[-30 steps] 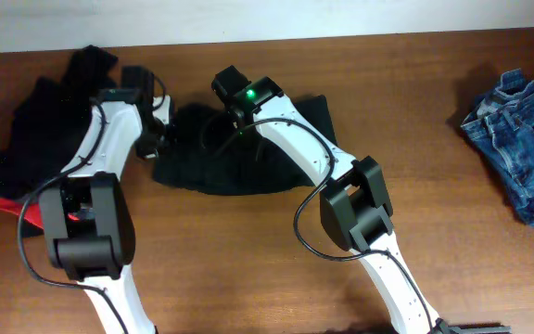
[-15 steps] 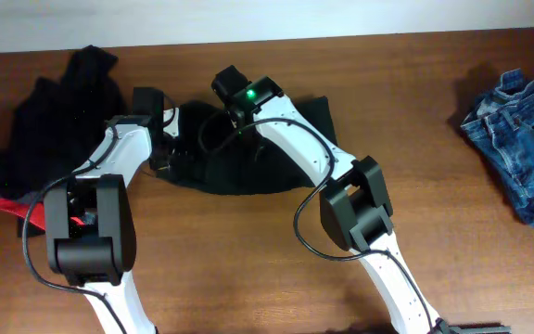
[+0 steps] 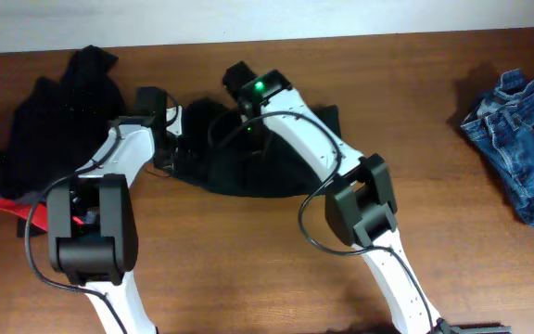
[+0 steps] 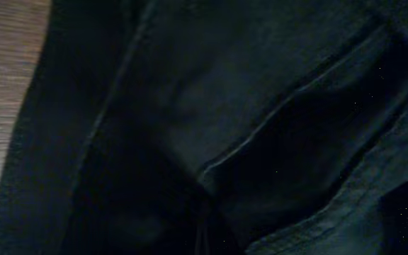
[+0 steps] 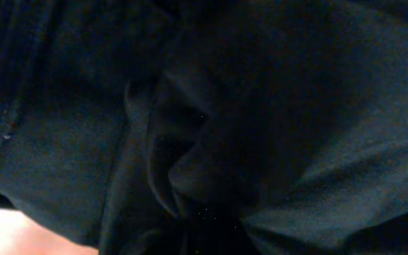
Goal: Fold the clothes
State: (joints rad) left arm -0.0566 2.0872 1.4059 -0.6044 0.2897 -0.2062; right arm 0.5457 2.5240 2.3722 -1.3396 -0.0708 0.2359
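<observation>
table [image 3: 452, 269]: brown wood, grain running 9 to 3 o'clock, widest open stretch from 4 to 8 o'clock | pale strip [image 3: 248, 17]: off-white, along the 12 o'clock edge, meeting the table's far edge | left wrist view: wood grain sliver at 9 to 11 o'clock | right wrist view: pale patch [image 5: 6, 230] at 7 o'clock, blurred, unidentifiable

Bunched black fabric [image 5: 211, 142] (close up)

A robot test bench rather than a home: two white-and-black robot arms [image 3: 313, 148] work a bare brown wood-grain tabletop [image 3: 434, 111]. A plain pale wall strip [image 3: 341, 19] runs beyond the left gripper [image 3: 167, 139] and right gripper [image 3: 239, 79]. Loose black garments [image 3: 54, 111] lie beneath and beside them, and crumpled blue denim jeans [image 3: 522, 130] lie well off to the right gripper's right.
</observation>
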